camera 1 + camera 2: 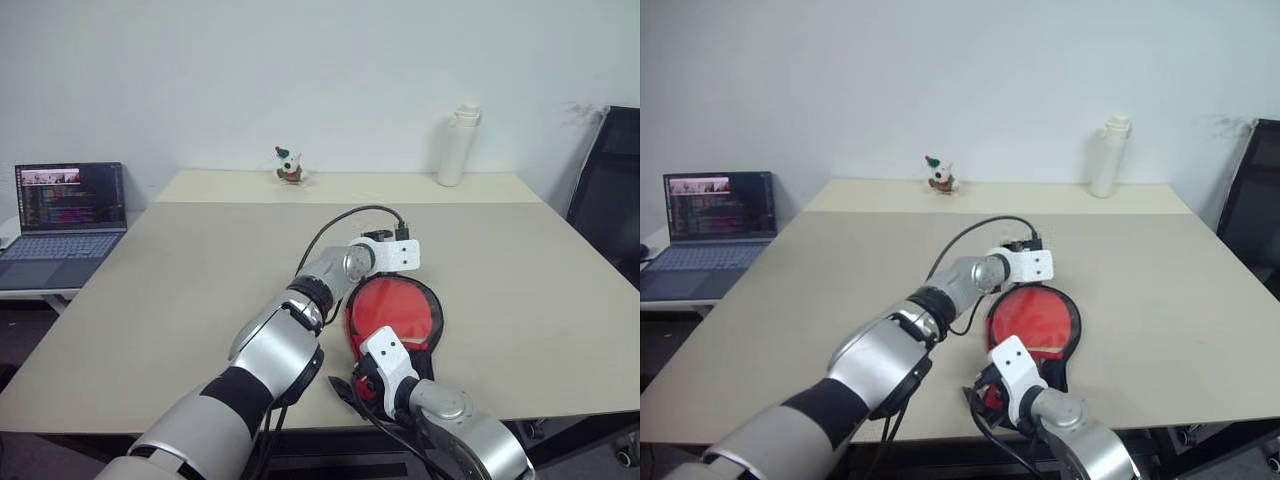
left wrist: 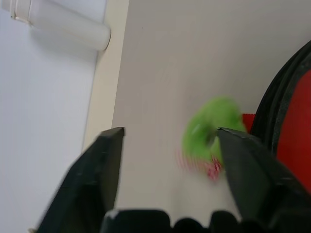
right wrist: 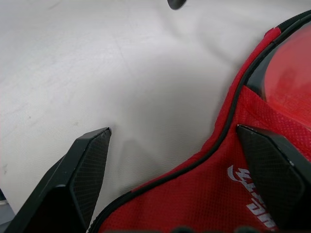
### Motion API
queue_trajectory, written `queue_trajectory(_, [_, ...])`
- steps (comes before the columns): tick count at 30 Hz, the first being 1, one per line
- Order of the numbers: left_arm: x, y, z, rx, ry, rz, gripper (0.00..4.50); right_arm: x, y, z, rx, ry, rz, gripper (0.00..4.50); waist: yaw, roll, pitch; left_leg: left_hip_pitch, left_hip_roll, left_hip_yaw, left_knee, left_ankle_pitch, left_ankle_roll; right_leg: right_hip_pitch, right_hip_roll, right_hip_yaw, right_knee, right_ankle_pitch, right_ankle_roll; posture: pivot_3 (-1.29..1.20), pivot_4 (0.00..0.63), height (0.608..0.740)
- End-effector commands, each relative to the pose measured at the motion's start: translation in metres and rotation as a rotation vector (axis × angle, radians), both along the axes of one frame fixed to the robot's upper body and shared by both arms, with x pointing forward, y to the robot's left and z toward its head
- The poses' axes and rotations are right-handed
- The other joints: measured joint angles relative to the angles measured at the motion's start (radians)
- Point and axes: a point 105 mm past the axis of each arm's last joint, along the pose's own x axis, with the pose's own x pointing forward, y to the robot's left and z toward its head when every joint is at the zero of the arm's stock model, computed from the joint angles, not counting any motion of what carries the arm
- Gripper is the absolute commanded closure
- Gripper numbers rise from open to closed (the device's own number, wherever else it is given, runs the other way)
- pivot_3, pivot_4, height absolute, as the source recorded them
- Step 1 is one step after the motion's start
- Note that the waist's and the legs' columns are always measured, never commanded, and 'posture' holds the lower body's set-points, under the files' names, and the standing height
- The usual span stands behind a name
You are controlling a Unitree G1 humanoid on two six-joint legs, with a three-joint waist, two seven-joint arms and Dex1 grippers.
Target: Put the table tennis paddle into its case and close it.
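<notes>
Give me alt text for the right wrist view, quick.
The right gripper stands open over the beige table, one black finger above bare tabletop, the other over the red case with its black edging and white lettering. A glossy red surface shows inside the case.

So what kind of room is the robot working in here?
Probably an office or lab: a large beige table against a plain white wall, an open laptop on a side stand, and a black office chair at the right.

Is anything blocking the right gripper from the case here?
Nothing visible does. The right gripper is open, with one finger already over the red case and the other over bare table.
</notes>
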Motion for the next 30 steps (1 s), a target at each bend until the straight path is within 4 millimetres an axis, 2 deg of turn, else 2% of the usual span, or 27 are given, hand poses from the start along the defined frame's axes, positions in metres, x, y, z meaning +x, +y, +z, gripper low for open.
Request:
queue_trajectory(1, [0.001,-0.006,0.023,-0.078,-0.030,-0.012,0.02,-0.006,-0.011,-0.035,-0.066,0.155,-0.026,0.00,-0.003,0.000,0.000,0.000,0.000,0.000,0.000,0.000,0.000,0.000,0.000,0.000,0.000,0.000,0.000,0.00,0.150,0.740])
queue_trajectory(3, [0.002,-0.005,0.036,-0.165,-0.014,-0.014,0.02,0.002,-0.015,-0.019,-0.035,0.108,-0.027,0.00,-0.006,0.000,0.000,0.000,0.000,0.000,0.000,0.000,0.000,0.000,0.000,0.000,0.000,0.000,0.000,0.00,0.150,0.740])
queue_trajectory(6, [0.006,0.004,0.062,-0.404,0.031,-0.002,0.02,0.009,-0.021,0.013,0.041,0.032,0.002,0.00,-0.007,0.000,0.001,-0.001,0.000,0.000,0.000,0.000,0.000,-0.001,0.000,0.000,0.000,0.000,0.000,0.00,0.150,0.740])
queue_trajectory(9, [0.008,0.018,0.074,-0.563,0.093,-0.012,0.02,0.013,-0.026,0.040,0.120,-0.021,0.048,0.00,-0.007,0.000,0.001,-0.002,0.000,-0.001,0.000,0.000,0.000,-0.001,-0.001,0.000,0.000,0.000,0.000,0.00,0.150,0.740])
queue_trajectory(14, [0.007,0.049,0.072,-0.739,0.211,-0.066,0.02,0.015,-0.038,0.093,0.257,-0.118,0.125,0.00,-0.007,0.002,0.004,-0.003,-0.001,-0.001,0.000,0.000,0.000,-0.002,-0.001,0.000,-0.001,0.000,0.000,0.00,0.150,0.740])
queue_trajectory(16, [0.001,0.068,0.065,-0.820,0.294,-0.119,0.02,0.017,-0.042,0.122,0.339,-0.172,0.150,0.00,-0.009,0.003,0.004,-0.003,-0.001,-0.001,-0.001,0.000,0.000,-0.002,-0.001,-0.001,-0.001,0.000,0.000,0.00,0.150,0.740])
queue_trajectory(18, [-0.004,0.086,0.058,-0.913,0.385,-0.159,0.02,0.026,-0.053,0.138,0.354,-0.222,0.123,0.00,-0.011,0.004,0.005,-0.002,0.000,-0.001,-0.002,0.000,0.000,-0.002,0.000,-0.001,0.000,0.003,-0.005,0.00,0.150,0.740])
queue_trajectory(21, [-0.028,0.106,0.044,-0.962,0.526,-0.276,0.02,0.055,-0.089,0.139,0.302,-0.257,-0.045,0.00,-0.011,0.004,0.005,-0.002,0.001,-0.001,-0.002,0.000,0.000,-0.002,0.001,-0.001,0.001,0.003,-0.006,0.00,0.150,0.740])
queue_trajectory(25, [-0.061,0.127,0.029,-1.010,0.605,-0.275,0.02,0.091,-0.132,0.116,0.236,-0.247,-0.255,0.00,-0.010,0.005,0.006,-0.003,0.000,-0.002,-0.002,0.000,0.000,-0.003,-0.001,0.000,0.001,0.003,-0.006,0.00,0.150,0.740])
queue_trajectory(30, [-0.088,0.137,0.020,-1.061,0.650,-0.221,0.02,0.127,-0.144,0.091,0.227,-0.233,-0.371,0.00,-0.009,0.006,0.006,-0.002,0.000,-0.003,-0.001,0.000,0.000,-0.002,-0.001,0.002,0.001,0.003,-0.006,0.00,0.150,0.740])
